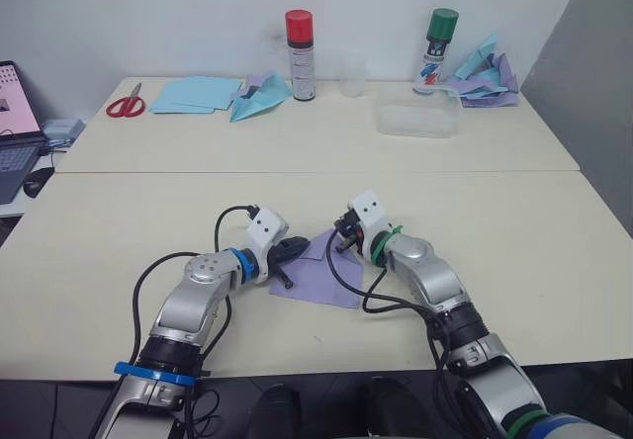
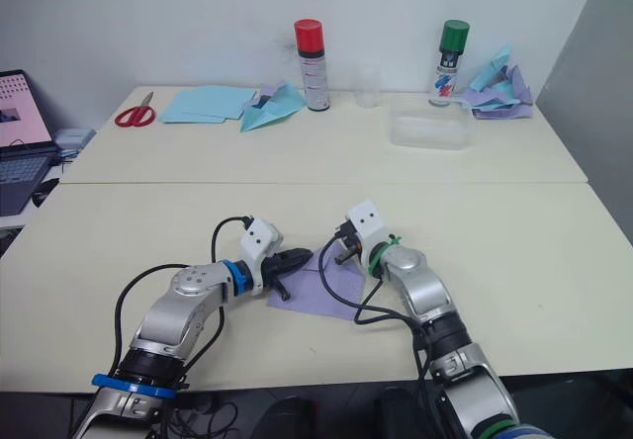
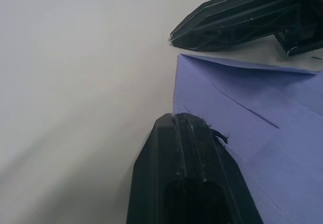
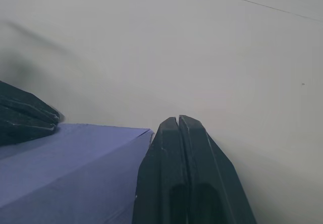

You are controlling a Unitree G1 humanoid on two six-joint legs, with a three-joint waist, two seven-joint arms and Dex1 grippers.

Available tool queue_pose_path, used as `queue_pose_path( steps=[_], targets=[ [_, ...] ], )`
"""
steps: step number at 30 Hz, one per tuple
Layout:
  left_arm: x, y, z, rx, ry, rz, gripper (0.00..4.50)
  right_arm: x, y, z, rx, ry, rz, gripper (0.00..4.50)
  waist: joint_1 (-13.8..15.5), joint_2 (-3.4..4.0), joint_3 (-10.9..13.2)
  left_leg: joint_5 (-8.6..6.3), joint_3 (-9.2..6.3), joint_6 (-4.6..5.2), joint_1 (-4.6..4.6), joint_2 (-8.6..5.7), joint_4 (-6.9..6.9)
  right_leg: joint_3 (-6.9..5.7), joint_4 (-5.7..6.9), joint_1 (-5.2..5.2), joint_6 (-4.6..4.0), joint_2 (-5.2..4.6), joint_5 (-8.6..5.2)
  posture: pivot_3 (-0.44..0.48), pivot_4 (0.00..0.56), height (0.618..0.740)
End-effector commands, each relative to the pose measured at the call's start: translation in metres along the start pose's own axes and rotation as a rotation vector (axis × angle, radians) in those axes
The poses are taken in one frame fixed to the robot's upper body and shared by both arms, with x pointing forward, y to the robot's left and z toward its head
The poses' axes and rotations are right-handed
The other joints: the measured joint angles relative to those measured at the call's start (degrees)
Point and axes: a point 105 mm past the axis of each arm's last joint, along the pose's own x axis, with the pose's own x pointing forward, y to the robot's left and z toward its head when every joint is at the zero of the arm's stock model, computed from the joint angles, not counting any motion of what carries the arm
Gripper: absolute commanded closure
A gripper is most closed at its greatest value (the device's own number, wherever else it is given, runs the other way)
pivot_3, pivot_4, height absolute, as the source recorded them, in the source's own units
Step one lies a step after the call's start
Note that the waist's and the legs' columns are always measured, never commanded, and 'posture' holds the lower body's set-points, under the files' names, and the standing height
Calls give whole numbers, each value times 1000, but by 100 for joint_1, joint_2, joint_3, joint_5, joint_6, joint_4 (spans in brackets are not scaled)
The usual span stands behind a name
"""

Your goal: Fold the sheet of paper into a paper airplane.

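The lavender sheet of paper (image 1: 321, 273) lies flat on the near table (image 1: 119, 221), with creases and one flap folded over along its far side (image 3: 252, 133). My left gripper (image 1: 294, 250) is shut, and its tips (image 3: 184, 117) rest at the sheet's left edge. At the sheet's far corner my right gripper (image 1: 342, 238) is shut too, its fingertips (image 4: 178, 118) pressed together just beside the paper's edge (image 4: 65, 168). The two grippers point toward each other, a short gap apart.
On the far table stand a red-capped spray can (image 1: 300, 53), a green-capped can (image 1: 436, 48), a clear cup (image 1: 353, 78) and a clear box (image 1: 415, 120). Red scissors (image 1: 126, 104), light blue sheets (image 1: 198, 93), a light blue plane (image 1: 259, 98) and a paper heap (image 1: 487, 78) lie there. A laptop (image 1: 15, 132) sits left.
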Motion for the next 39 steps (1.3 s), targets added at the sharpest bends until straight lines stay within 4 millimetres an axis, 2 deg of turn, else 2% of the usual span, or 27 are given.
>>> queue_pose_path(
  steps=[1,5,9,11,16,22,27,29,31,33,36,39],
  targets=[
    [4,-4,-15,-19,58,-5,4484,-4,12,34,-3,-156,68,4500,-7,2,2,0,2,0,0,0,0,0,0,-1,0,0,0,0,150,740],
    [6,-5,-13,-13,53,-9,4484,-1,30,21,0,-100,144,4500,-2,2,2,0,-1,0,0,1,-1,-1,0,-2,0,0,0,0,150,740],
    [7,-4,-10,-4,50,-10,4484,5,33,-7,-43,40,134,4500,15,2,2,0,0,0,0,0,0,-1,0,-1,0,0,0,0,150,740],
    [6,-2,-8,3,48,-7,4484,7,33,-14,-58,78,128,4500,17,1,0,0,4,0,1,-2,0,0,0,-2,0,0,0,0,150,740],
    [0,3,-6,-2,53,16,4484,7,31,-18,-68,96,116,4500,14,0,0,0,2,0,6,2,-1,0,1,0,0,-1,0,0,150,740],
    [-29,13,-21,-70,122,119,4484,9,27,-15,-69,87,92,4500,-43,0,0,0,4,0,7,8,-8,3,0,-2,-1,0,0,0,150,740],
    [-54,22,-31,-57,146,220,4484,10,28,-13,-64,81,94,4500,-63,0,0,0,-3,0,13,14,-15,11,1,-1,-9,0,-5,0,150,740],
    [-56,23,-21,-42,87,226,4484,10,29,-14,-65,82,102,4500,-62,1,0,0,-5,0,14,14,-15,10,2,-1,-12,-1,-7,0,150,740],
    [-52,21,5,-53,-36,210,4484,9,29,-14,-67,84,108,4500,-58,0,1,0,-4,0,14,14,-15,11,2,-1,-14,-2,-7,0,150,740],
    [-47,21,21,-27,-83,199,4484,9,30,-14,-69,84,114,4500,-49,-2,3,0,-4,0,10,12,-14,9,2,-2,-15,-3,-8,0,150,740],
    [-35,20,33,16,-100,172,4484,9,31,-13,-69,80,126,4500,-27,-3,3,0,-5,0,9,8,-14,9,1,-2,-14,-2,-8,0,150,740],
    [-20,6,28,28,-60,86,4484,8,32,-11,-66,75,137,4500,-27,-3,3,0,1,0,9,6,-14,7,-1,-2,-13,-2,-8,0,150,740]
  ],
)
